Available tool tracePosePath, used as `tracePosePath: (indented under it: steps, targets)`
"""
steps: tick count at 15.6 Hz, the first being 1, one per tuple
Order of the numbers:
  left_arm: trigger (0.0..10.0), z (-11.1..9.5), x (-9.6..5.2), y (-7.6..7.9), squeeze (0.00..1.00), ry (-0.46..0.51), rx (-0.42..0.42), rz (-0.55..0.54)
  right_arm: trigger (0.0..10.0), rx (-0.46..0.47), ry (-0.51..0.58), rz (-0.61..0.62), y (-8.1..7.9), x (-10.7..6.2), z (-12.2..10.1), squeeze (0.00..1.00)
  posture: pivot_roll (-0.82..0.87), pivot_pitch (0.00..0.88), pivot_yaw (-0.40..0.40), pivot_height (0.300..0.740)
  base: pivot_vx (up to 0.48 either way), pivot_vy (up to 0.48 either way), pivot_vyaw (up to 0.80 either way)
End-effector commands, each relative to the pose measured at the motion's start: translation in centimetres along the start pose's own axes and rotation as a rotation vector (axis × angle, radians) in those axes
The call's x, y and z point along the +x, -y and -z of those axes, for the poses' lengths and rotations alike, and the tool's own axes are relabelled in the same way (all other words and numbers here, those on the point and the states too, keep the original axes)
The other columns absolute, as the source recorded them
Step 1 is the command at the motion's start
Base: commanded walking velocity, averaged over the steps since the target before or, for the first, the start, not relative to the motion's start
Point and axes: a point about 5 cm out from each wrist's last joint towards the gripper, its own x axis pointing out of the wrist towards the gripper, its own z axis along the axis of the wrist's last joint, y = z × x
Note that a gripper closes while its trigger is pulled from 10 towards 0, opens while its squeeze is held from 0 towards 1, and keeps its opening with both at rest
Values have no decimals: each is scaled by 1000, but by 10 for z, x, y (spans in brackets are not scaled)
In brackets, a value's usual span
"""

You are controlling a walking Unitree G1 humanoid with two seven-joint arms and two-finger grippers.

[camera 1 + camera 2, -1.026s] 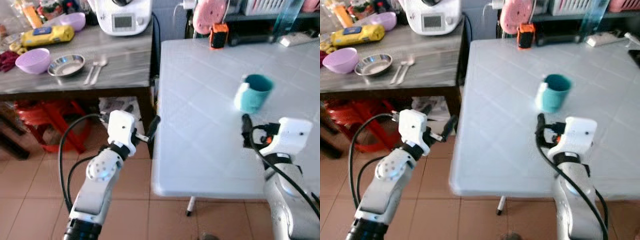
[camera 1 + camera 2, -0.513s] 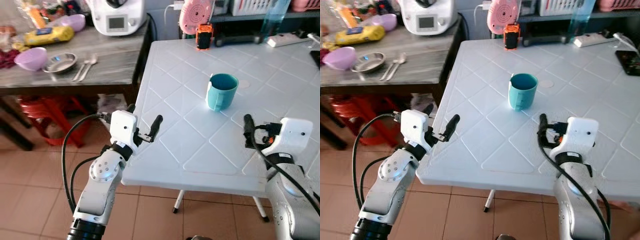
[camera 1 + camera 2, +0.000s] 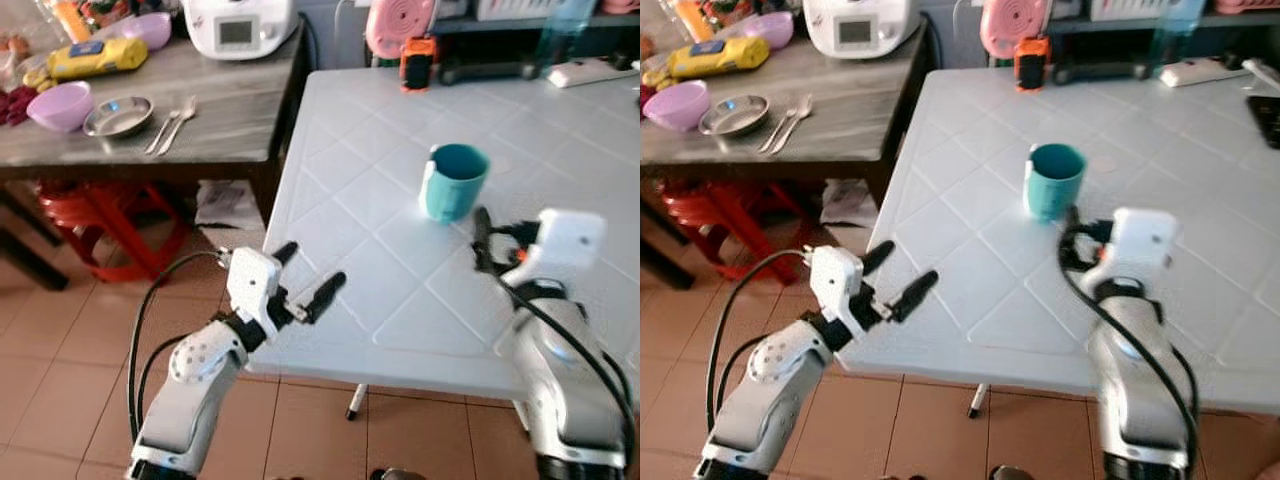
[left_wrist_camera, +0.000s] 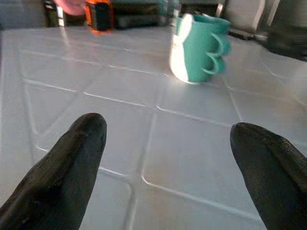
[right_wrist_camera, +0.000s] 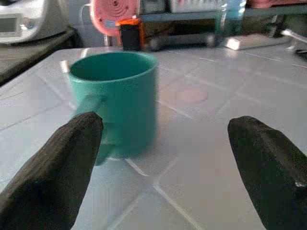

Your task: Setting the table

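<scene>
Teal mug [image 3: 452,181] stands upright on the white table [image 3: 370,300], roughly mid-surface, handle turned toward the robot's side. Right gripper [image 5: 168,158] sits low over the table just short of the mug, fingers spread wide with nothing between them; in the right wrist view the mug is near but not touching either finger [image 5: 57,167]. Left gripper [image 3: 308,280] hovers at the table's near-left edge, well apart from the mug, fingers released and holding nothing.

Judged step: approach to the mug, grasp not yet made. Next move calls for the right gripper to advance until the fingers straddle the mug body, then close.

Side table [image 3: 230,130] to the left carries a steel dish [image 3: 118,116], a fork, a spoon and a purple bowl [image 3: 62,105], likely later items
</scene>
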Motion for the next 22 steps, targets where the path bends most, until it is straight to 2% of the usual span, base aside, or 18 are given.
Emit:
tracePosePath:
  steps: [1, 3, 5, 8, 13, 17, 22]
  targets:
    - [10000, -1, -7, -1, 0, -5, 17, 26, 10000, 7, 1, -13, -7, 7, 1, 0, -180, 151, 120, 740, 0, 0, 0]
    - [10000, 0, -9, -3, 0, -12, 23, 16, 10000, 10, 6, -32, -19, 14, 0, 0, -166, 162, 123, 740, 0, 0, 0]
    - [10000, -1, -9, -2, 0, -11, 16, 22, 10000, 15, 6, -32, -23, 18, 1, 0, -164, 162, 122, 740, 0, 0, 0]
    - [10000, -4, -11, 4, 0, 3, -12, 74, 10000, 23, -2, -80, -41, 31, 2, 0, -154, 169, 117, 740, 0, 0, 0]
    - [10000, -6, -9, 6, 0, 17, -10, 104, 10000, 39, -18, -82, -45, 52, 4, 0, -152, 175, 112, 740, 0, 0, 0]
    - [10000, -6, -9, 8, 0, 19, -9, 102, 10000, 32, -10, -84, -51, 59, 4, 0, -146, 177, 108, 740, 0, 0, 0]
    - [10000, -6, -9, 8, 0, 19, -9, 102, 10000, 32, -10, -84, -51, 59, 4, 0, -146, 177, 108, 740, 0, 0, 0]
